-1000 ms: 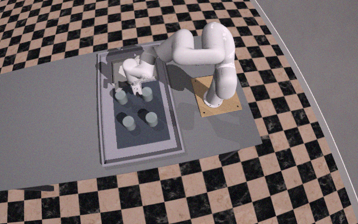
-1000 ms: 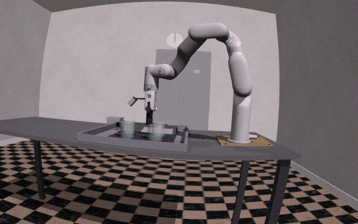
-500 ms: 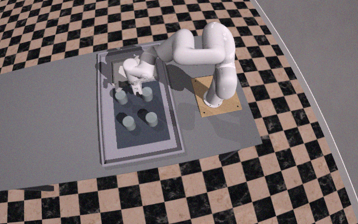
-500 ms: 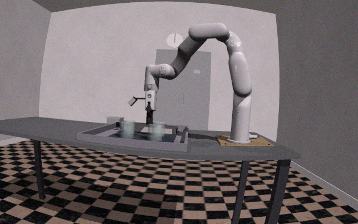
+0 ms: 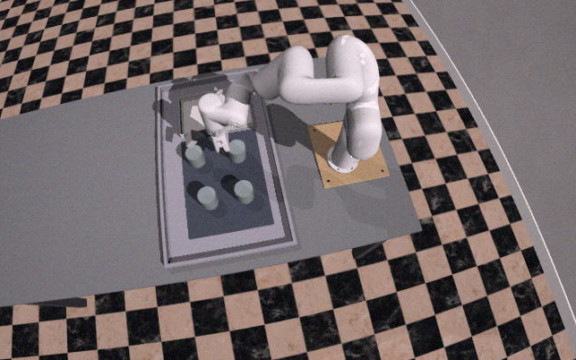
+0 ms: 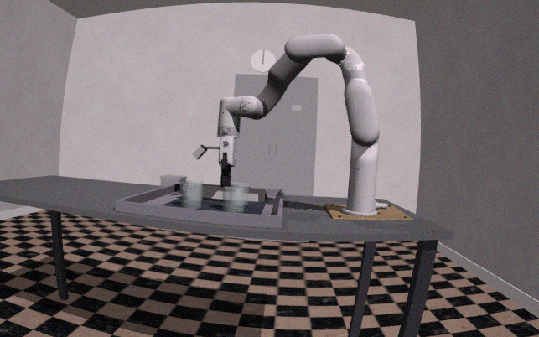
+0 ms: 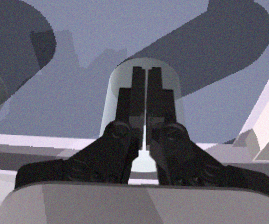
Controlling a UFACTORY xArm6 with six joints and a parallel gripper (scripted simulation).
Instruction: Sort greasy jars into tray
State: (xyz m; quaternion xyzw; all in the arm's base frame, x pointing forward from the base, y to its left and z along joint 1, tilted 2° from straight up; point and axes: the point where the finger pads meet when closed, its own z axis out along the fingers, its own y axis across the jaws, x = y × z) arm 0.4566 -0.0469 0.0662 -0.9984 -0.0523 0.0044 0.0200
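Four pale glass jars stand mouth down on the dark mat (image 5: pixel 227 188): back left (image 5: pixel 194 157), back right (image 5: pixel 236 150), front left (image 5: pixel 207 198) and front right (image 5: pixel 244 192). My gripper (image 5: pixel 221 148) is shut and empty, low over the mat between the two back jars, close beside the back right one. In the wrist view the shut fingers point at a jar right behind their tips; I cannot tell if they touch. In the side view the gripper (image 6: pixel 225 179) hangs just behind two jars (image 6: pixel 192 194) (image 6: pixel 235 197). The tray (image 5: pixel 190 114) lies behind the mat, mostly hidden by my wrist.
A raised grey frame (image 5: pixel 232 257) runs around the mat and tray. My arm's base stands on a wooden plate (image 5: pixel 348 154) to the right. The steel table top (image 5: pixel 71 197) stretches wide to the left.
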